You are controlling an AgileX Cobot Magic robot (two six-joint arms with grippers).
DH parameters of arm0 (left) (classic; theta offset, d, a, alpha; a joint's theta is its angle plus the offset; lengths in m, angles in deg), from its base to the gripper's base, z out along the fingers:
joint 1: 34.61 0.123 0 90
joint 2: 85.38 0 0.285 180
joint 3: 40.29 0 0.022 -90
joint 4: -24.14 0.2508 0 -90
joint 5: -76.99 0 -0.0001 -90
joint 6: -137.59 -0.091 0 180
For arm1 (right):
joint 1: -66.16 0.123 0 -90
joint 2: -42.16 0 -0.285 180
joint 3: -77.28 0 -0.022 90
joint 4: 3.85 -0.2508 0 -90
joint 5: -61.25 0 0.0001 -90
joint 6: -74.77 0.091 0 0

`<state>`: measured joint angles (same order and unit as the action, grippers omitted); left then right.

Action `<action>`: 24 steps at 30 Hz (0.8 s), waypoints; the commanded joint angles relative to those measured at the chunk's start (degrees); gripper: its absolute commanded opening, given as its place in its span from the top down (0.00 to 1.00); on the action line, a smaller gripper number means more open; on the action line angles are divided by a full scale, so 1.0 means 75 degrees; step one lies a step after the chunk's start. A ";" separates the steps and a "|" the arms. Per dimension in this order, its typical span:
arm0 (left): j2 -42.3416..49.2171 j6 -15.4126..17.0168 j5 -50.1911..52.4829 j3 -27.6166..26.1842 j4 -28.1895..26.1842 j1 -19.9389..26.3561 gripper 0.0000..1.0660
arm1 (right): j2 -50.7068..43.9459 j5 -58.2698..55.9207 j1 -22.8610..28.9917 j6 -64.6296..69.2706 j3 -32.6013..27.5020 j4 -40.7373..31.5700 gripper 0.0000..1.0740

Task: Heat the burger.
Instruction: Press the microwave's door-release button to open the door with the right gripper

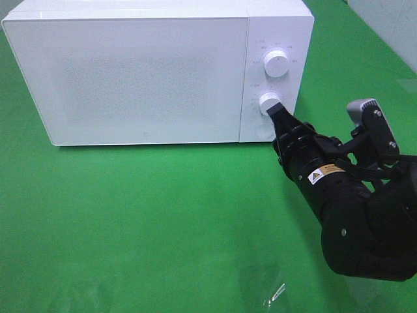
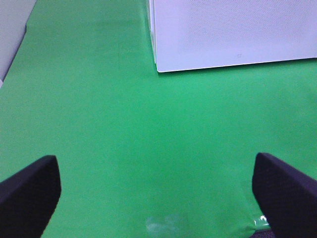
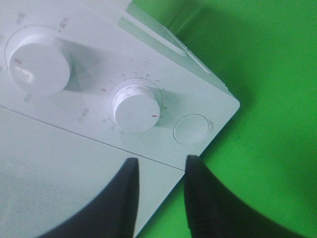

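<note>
The burger is out of view. The white microwave (image 1: 143, 72) stands at the back with its door shut. My right gripper (image 1: 277, 112) is at the control panel, just in front of the lower dial (image 1: 269, 102). In the right wrist view the two black fingers (image 3: 130, 171) stand a little apart just short of the lower dial (image 3: 137, 107), not around it; the dial's red mark points away from zero. The upper dial (image 3: 37, 67) and a round button (image 3: 191, 129) flank it. My left gripper (image 2: 158, 198) is wide open and empty over the green cloth.
A green cloth (image 1: 163, 215) covers the table. The microwave's front corner (image 2: 163, 67) shows in the left wrist view. A small clear plastic scrap (image 1: 277, 292) lies near the front edge.
</note>
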<state>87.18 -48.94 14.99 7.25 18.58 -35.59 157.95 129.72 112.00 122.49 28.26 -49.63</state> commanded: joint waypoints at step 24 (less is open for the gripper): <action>0.0130 0.0038 0.0084 0.0015 -0.0038 0.0000 0.08 | 0.0206 -0.1803 -0.0680 0.5073 0.0351 0.1665 1.00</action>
<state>87.18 -48.94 14.99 7.25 18.58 -35.59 159.44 116.71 107.30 160.20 30.32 -39.15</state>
